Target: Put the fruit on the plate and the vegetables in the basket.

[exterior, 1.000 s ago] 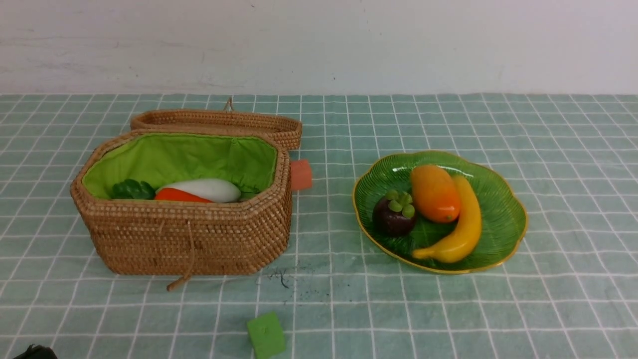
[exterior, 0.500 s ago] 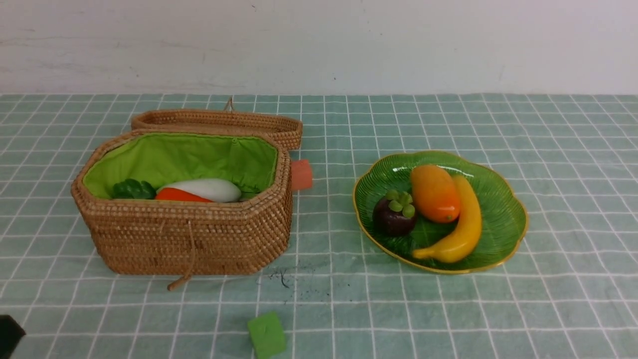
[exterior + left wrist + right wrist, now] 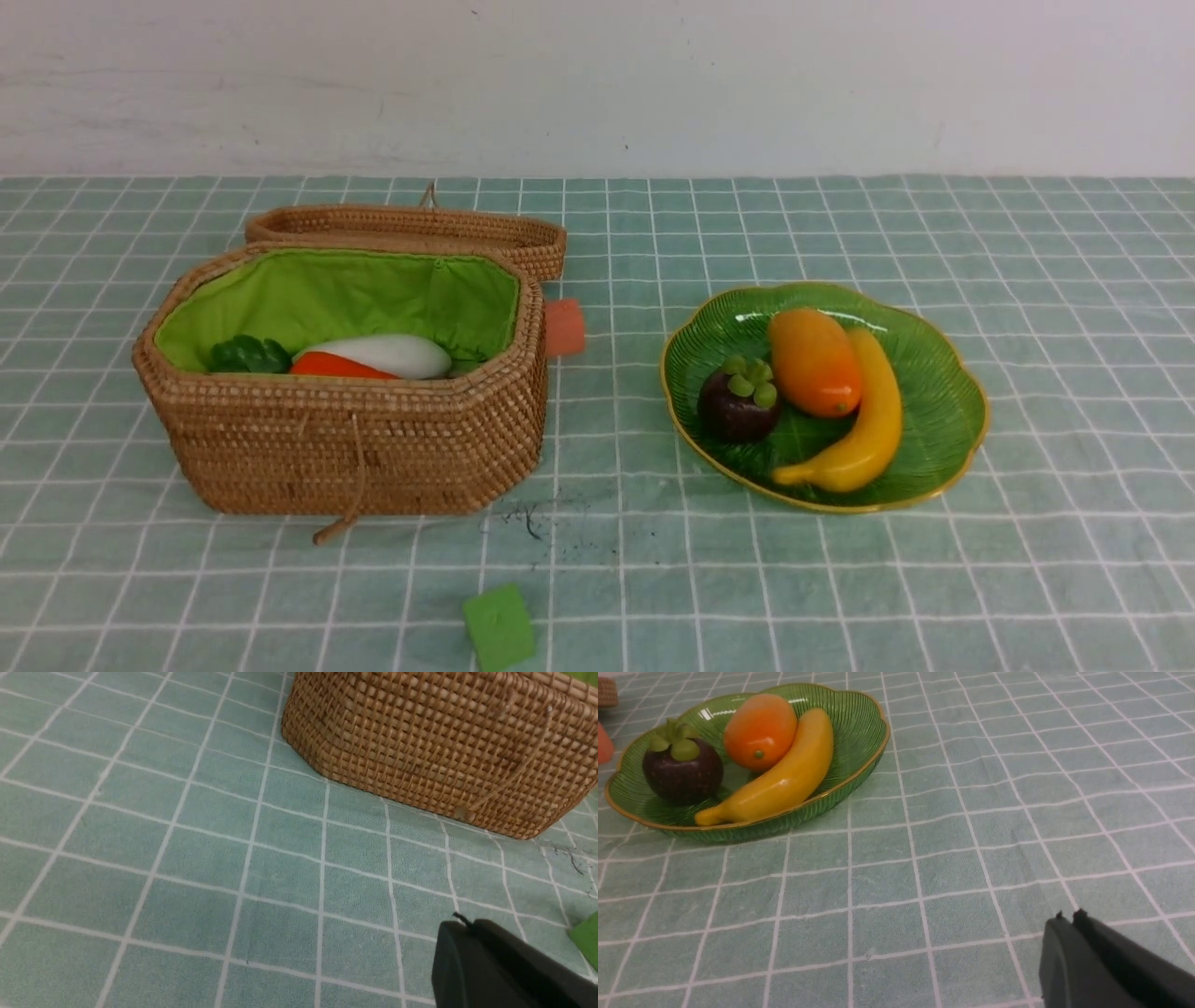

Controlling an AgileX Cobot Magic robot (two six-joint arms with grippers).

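Note:
The mango (image 3: pixel 814 362), banana (image 3: pixel 864 420) and mangosteen (image 3: pixel 740 401) lie on the green plate (image 3: pixel 943 373) at the right. In the woven basket (image 3: pixel 345 439) at the left I see a white radish (image 3: pixel 383 355), a green pepper and a carrot (image 3: pixel 331 367); the eggplant is hidden. The basket lid (image 3: pixel 411 229) lies open behind it. My left gripper (image 3: pixel 462 926) is shut and empty, low over the cloth well in front of the basket. My right gripper (image 3: pixel 1066 919) is shut and empty, on the near side of the plate (image 3: pixel 859 723). Neither arm shows in the front view.
A small green cube (image 3: pixel 499 627) sits on the checked cloth near the front edge and peeks in beside the left gripper (image 3: pixel 586 945). An orange block (image 3: pixel 564 327) stands just right of the basket. Dark smudges (image 3: pixel 532 518) mark the cloth in front of the basket.
A dark part of the left arm at the bottom left corner of the front view has withdrawn out of sight. The fruit, vegetables, basket and plate have not moved.

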